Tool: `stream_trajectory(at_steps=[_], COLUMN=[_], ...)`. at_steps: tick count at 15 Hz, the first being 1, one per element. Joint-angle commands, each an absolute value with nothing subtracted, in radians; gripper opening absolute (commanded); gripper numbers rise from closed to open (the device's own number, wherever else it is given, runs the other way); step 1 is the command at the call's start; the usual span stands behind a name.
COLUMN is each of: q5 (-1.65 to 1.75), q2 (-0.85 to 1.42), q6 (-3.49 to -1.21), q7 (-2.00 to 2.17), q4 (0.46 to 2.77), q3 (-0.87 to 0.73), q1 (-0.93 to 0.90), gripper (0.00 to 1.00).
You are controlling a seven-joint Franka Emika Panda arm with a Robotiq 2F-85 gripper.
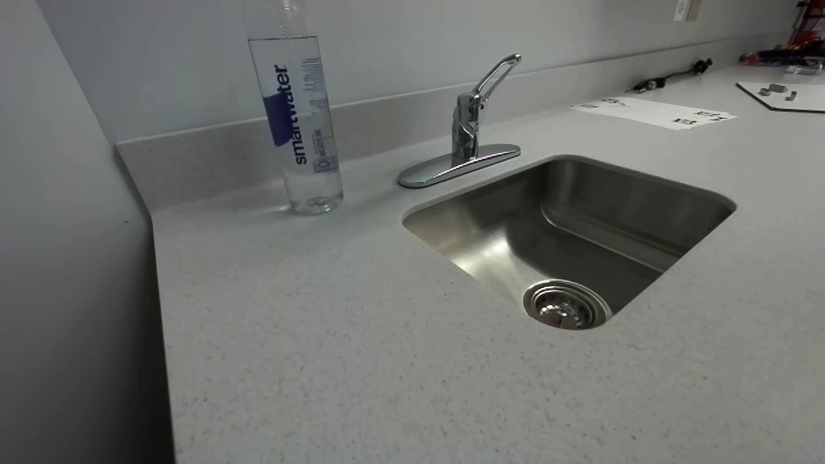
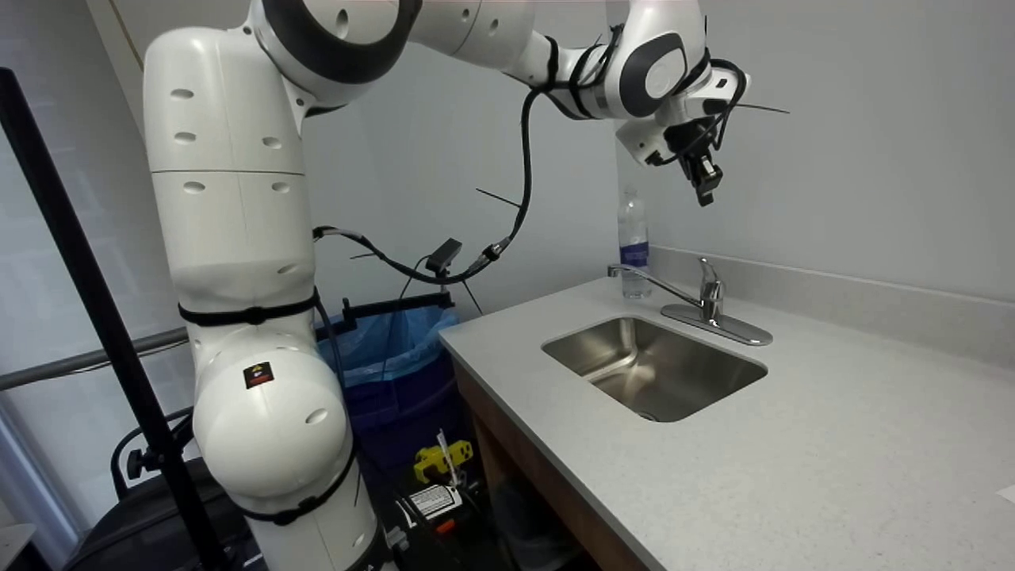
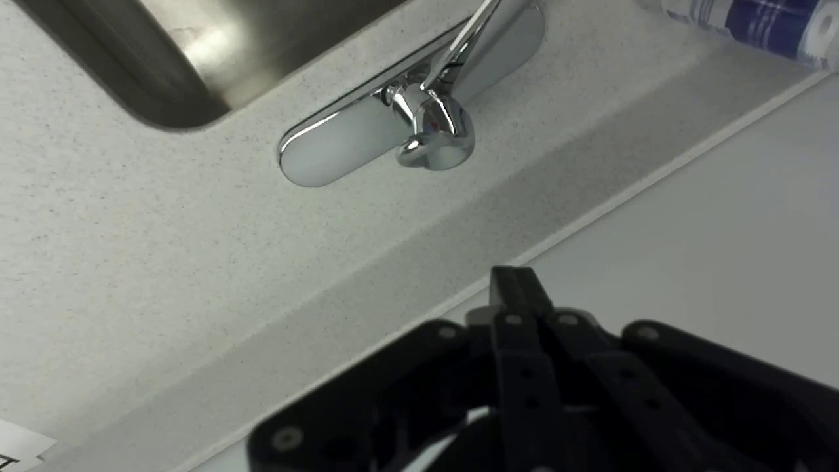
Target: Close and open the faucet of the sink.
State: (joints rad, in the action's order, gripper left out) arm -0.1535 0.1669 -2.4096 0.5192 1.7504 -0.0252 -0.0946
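"Reaching for the faucet [image 2: 711,300] — which way must the fingers [image 3: 503,288] go?"

"Down, above all. The gripper [image 2: 704,197] hangs well above it in an exterior view. In the wrist view the faucet shows up and to the left of the fingers, with the backsplash [image 1: 213,167] crossing between them, so I'd guess a shift away from the back edge of the counter [image 2: 809,444] is wanted too."

"Where does the faucet sit, exactly?"

"Near the back edge, between backsplash and sink [image 1: 619,193], along from the back corner where the bottle [image 1: 296,122] stands. Its base plate [image 3: 344,147] runs lengthwise with the back edge. How the fingers line up with that, I can't tell."

"Is anything in the fingers?"

"No. They're pressed together with nothing between — good for pushing the lever [image 2: 707,271], I'd say, less so for pinching it."

"And the arm [image 2: 230,214]?"

"It stands off the front edge, rises tall, bends over and stretches across the counter, ending with the gripper tipped downward at a slant. Gripper and faucet are apart, so I'd judge this the approach, with the closing already done and the opening not yet begun."
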Motion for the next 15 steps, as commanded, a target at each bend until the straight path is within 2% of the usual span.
stream_trajectory(at_steps=[1,4,5,6,7,15], q5=[-0.219,-0.231,-0.231,-0.232,-0.233,-0.302], q2=[0.091,0.058,0.047,0.037,0.027,-0.082], q6=[-2.336,-2.293,-2.277,-2.266,-2.257,-2.243], q7=[0.401,0.348,0.336,0.323,0.312,0.183], q4=[1.805,1.828,1.835,1.843,1.852,1.961], q3=[-0.004,-0.009,-0.011,-0.012,-0.014,-0.018], q1=[-0.059,-0.05,-0.046,-0.042,-0.039,-0.021], gripper=[0.0,0.01,0.26,0.27,0.32,0.92])
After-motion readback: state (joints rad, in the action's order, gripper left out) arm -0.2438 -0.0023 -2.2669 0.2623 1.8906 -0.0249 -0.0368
